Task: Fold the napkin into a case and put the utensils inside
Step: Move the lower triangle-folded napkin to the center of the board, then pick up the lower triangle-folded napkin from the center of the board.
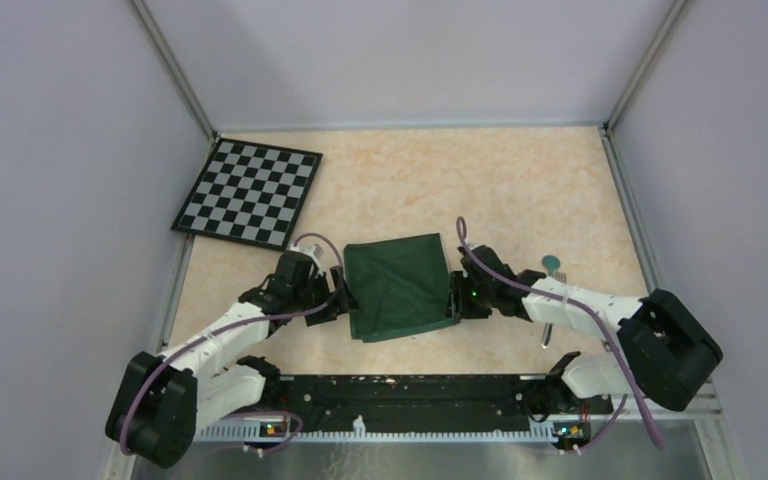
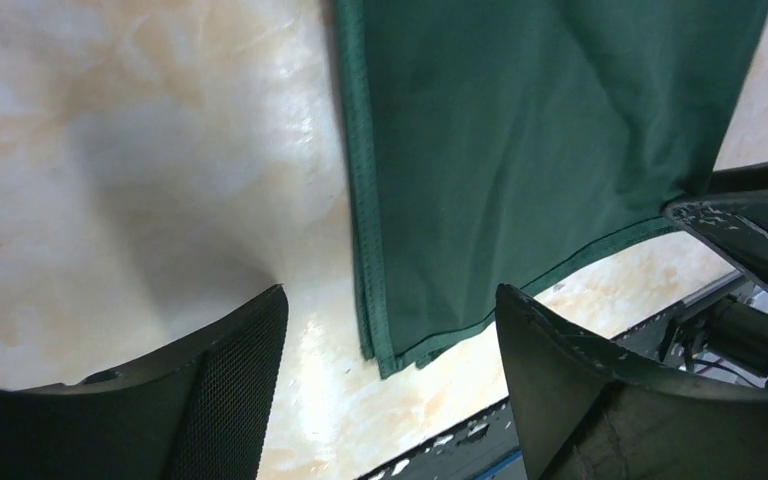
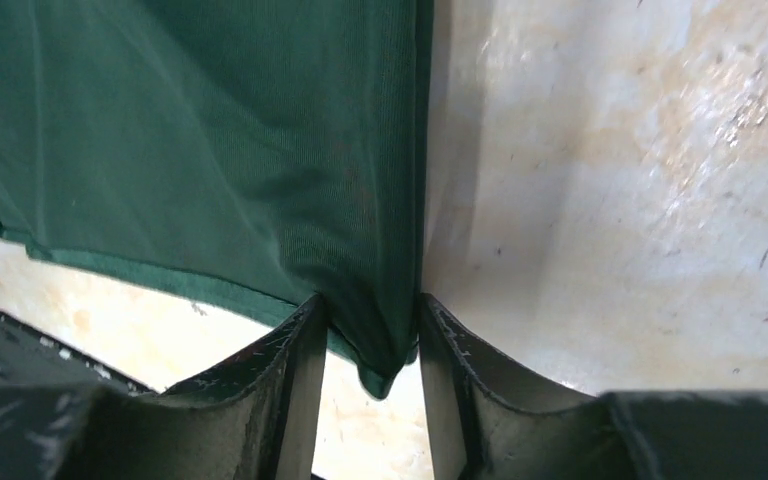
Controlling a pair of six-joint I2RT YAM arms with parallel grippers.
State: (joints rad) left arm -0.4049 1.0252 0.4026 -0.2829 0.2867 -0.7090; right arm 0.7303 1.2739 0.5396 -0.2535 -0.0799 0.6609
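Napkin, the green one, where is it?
In the top view, the napkin lies mid-table between the left gripper and right gripper, the checkered board farther back-left.

**Top view:** Bright, even, diffuse light from above. The napkin (image 1: 397, 285) reads very dark and its creases are faint. Soft shading lies on the table (image 1: 480, 180) under the arms either side of the napkin.

**Left wrist view:** A broad, soft grey shadow lies left of the napkin, with a white glare patch just left of its near corner. The left gripper (image 2: 390, 300), below the napkin, is slightly out of focus.

**Right wrist view:** The weave is sharp. Glare mottles the table right of the napkin, and a grey shadow hugs its right edge.

All 3 views are crisp on the cloth.
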